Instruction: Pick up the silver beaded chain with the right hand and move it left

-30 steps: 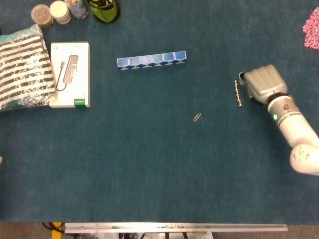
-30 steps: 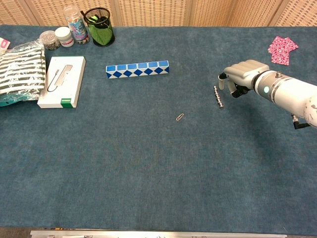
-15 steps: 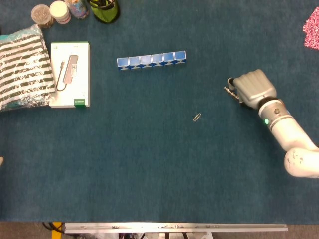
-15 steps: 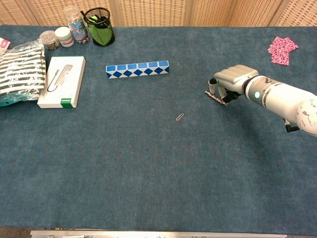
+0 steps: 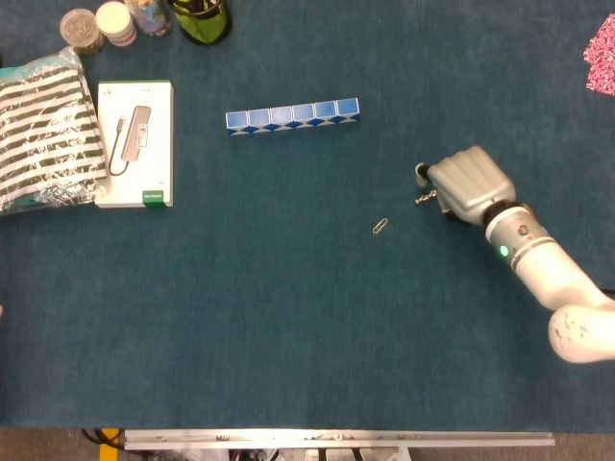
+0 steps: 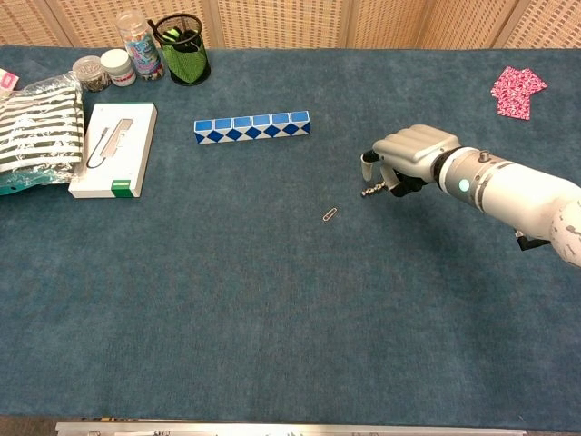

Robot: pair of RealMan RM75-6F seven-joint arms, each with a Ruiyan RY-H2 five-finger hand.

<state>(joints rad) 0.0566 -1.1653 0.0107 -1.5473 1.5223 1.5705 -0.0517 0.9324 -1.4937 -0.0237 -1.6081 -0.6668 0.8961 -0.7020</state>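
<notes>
Right hand: the right hand (image 6: 406, 156) is curled over the silver beaded chain (image 6: 373, 190), pushing it along; right of the table's middle, well in from the right edge.
Chain: only a short end shows, poking out from under the fingers on the hand's left side. The rest is hidden beneath the hand. Cannot tell whether the free end brushes the cloth or hangs clear.
Left hand: not in either view.
Step in hand: looks like a push leftward.
Doing it well: grip the chain firmly, since the beads would likely slip through a loose hold. Lift enough that the dangling end does not drag on the blue table cloth (image 5: 288, 317). Travel level and slowly towards the left. The paper clip (image 5: 381, 227) lies just left of the hand and a little nearer the front edge; pass over or behind it so the tail does not snag it. The blue-and-white block strip (image 5: 292, 115) sits further left towards the back edge; set down short of it or in front of it.
Head view only: looks straight down on the back of the hand; the chain end (image 5: 423, 199) is a tiny stub beside it.
Chest view only: shows the underside of the curled fingers and the chain end lying on the table beside them; also the woven wall panel behind the back edge.
Other items: white adapter box (image 6: 113, 148) near the left edge, pink packet (image 6: 517, 90) at the back right corner.
</notes>
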